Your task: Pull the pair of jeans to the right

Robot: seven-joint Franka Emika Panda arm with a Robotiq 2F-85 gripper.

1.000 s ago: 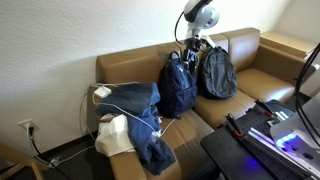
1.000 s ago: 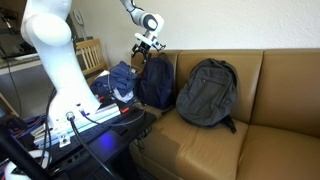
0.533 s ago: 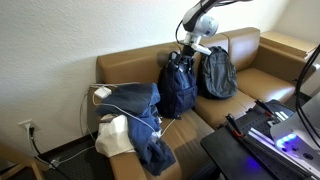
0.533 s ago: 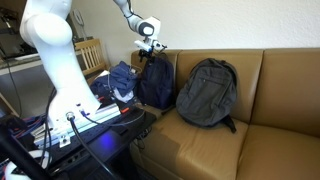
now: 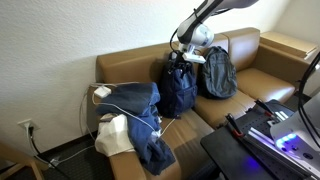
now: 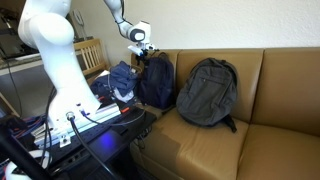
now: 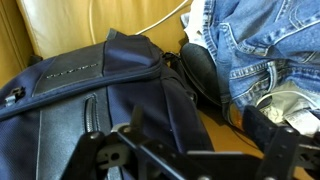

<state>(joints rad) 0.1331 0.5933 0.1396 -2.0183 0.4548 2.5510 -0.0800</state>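
The blue jeans point(image 5: 135, 103) lie over the sofa's arm and hang down its front; they also show in an exterior view point(image 6: 120, 80) and at the upper right of the wrist view point(image 7: 250, 45). My gripper point(image 5: 182, 58) hovers over the top of the navy backpack point(image 5: 178, 90), beside the jeans and not touching them. It also shows in an exterior view point(image 6: 140, 47). In the wrist view the jaws point(image 7: 200, 140) are spread wide and empty, with the navy backpack point(image 7: 80, 90) below them.
A grey backpack point(image 5: 216, 73) leans on the brown sofa's backrest point(image 6: 290, 75) beside the navy one. A white cloth point(image 5: 115, 135) and a white cable point(image 5: 120, 95) lie by the jeans. A black table with equipment point(image 5: 250, 140) stands in front.
The gripper has moved down from above the backrest and along the sofa toward the jeans, now over the navy backpack's top. The jeans and both backpacks have not moved.
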